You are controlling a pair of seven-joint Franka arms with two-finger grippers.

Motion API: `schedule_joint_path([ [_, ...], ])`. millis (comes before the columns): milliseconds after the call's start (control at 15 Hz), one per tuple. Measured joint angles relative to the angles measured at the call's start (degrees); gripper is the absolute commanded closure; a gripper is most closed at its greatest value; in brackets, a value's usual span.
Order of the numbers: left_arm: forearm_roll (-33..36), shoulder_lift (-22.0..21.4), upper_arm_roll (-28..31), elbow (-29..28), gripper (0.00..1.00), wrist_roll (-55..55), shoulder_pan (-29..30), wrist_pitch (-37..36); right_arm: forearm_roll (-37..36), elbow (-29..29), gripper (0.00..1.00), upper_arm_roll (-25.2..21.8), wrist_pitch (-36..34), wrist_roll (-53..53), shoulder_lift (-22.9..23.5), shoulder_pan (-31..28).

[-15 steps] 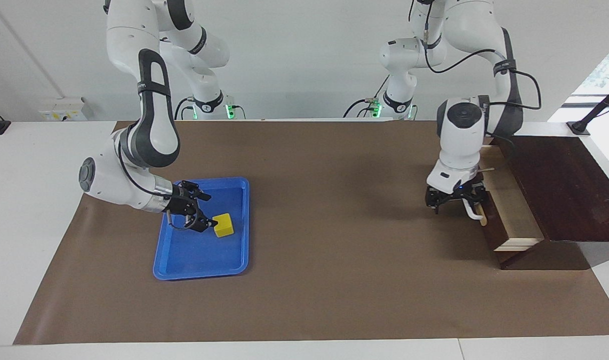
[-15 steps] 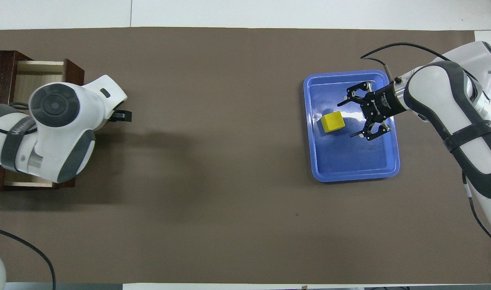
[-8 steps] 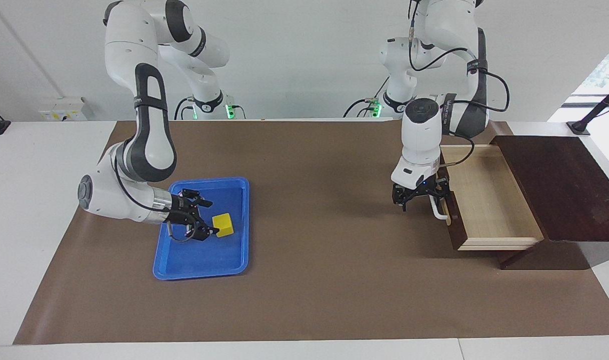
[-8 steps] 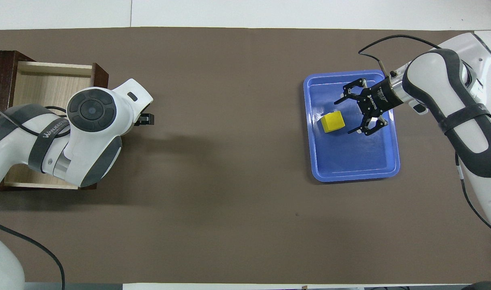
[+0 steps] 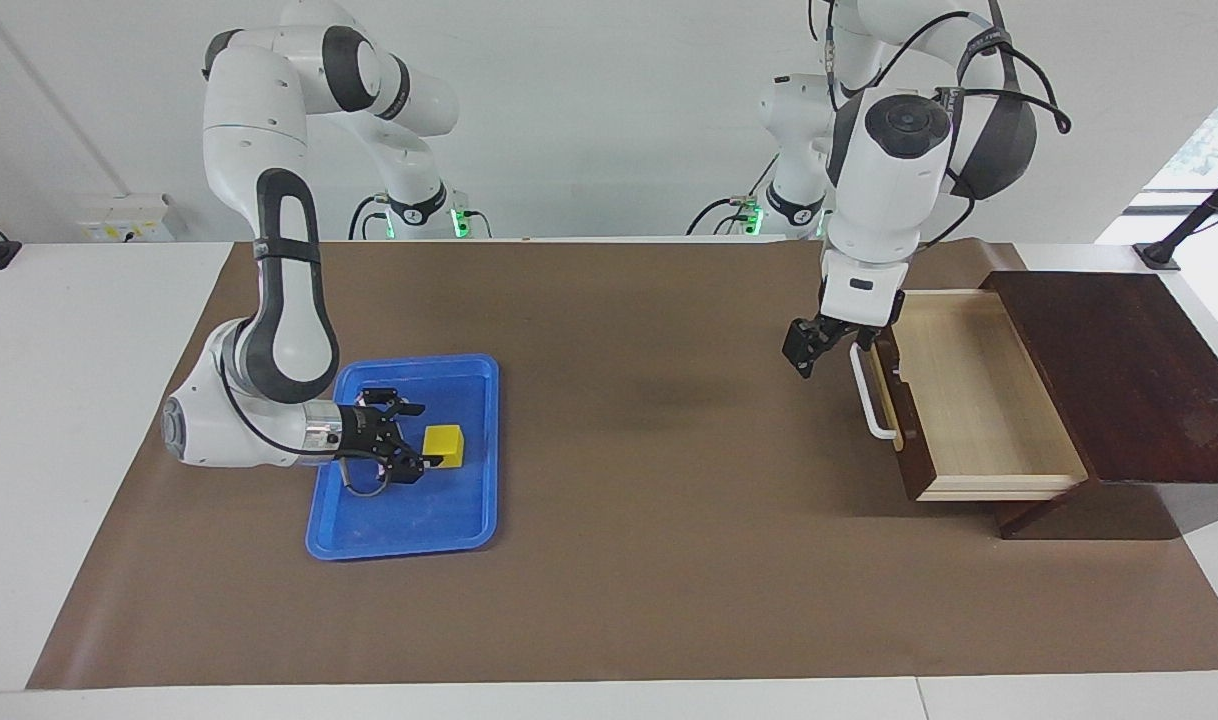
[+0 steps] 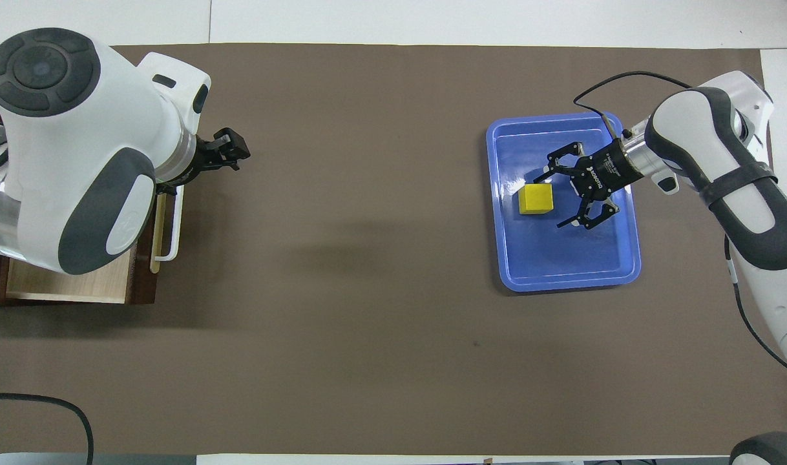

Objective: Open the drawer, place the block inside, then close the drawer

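The drawer [image 5: 979,395] stands pulled out, ready to receive; the left tool [image 5: 807,348], open and empty, hangs beside its handle [image 5: 871,392]. The right tool [image 5: 401,455], open, lies low in the blue tray [image 5: 469,520] beside the block [image 5: 444,445], apparently to grasp it.

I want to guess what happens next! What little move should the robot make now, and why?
Probably the right tool should slide forward and close on the yellow block. Its fingers are open right beside the block in the blue tray, and the drawer already stands open, with the left tool lifted off the handle.
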Motion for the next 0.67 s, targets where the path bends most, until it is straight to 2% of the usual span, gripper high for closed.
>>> schedule_joint_path([
  [333, -3.4, 0.7, 0.0, -0.3, 0.0, -26.1, -2.5, 0.9, 2.8, 0.0, 0.0, -1.3, 1.1, 1.9, 0.0, -0.4],
  [667, -4.1, 0.7, 0.3, -2.6, 0.0, -32.9, -2.3, 4.2, 4.6, -1.8, 0.0, -1.8, 2.2, 2.2, 0.1, -0.6],
])
